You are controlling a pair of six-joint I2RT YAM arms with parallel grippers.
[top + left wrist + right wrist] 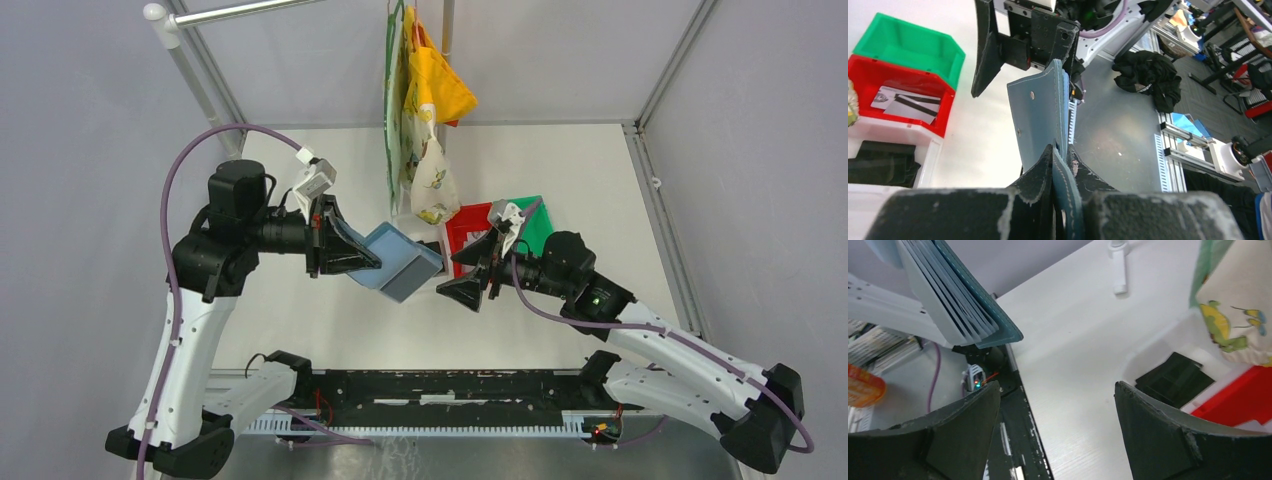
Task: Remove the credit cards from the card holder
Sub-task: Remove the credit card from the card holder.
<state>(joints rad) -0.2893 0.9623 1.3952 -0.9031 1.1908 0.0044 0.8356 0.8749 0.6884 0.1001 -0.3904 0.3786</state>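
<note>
My left gripper is shut on one edge of the teal-blue card holder and holds it above the table. In the left wrist view the card holder stands edge-on, pinched in that gripper. My right gripper hangs open just right of the holder, touching nothing. Its wrist view shows the gripper empty and the holder fanned open at the upper left. Black credit cards lie in a white bin. Pale credit cards lie in a red bin. Whether any cards sit inside the holder cannot be told.
A green bin and the red bin stand behind my right gripper. Cloth bags hang from a rail over the table's middle. A black rail runs along the near edge between the arm bases.
</note>
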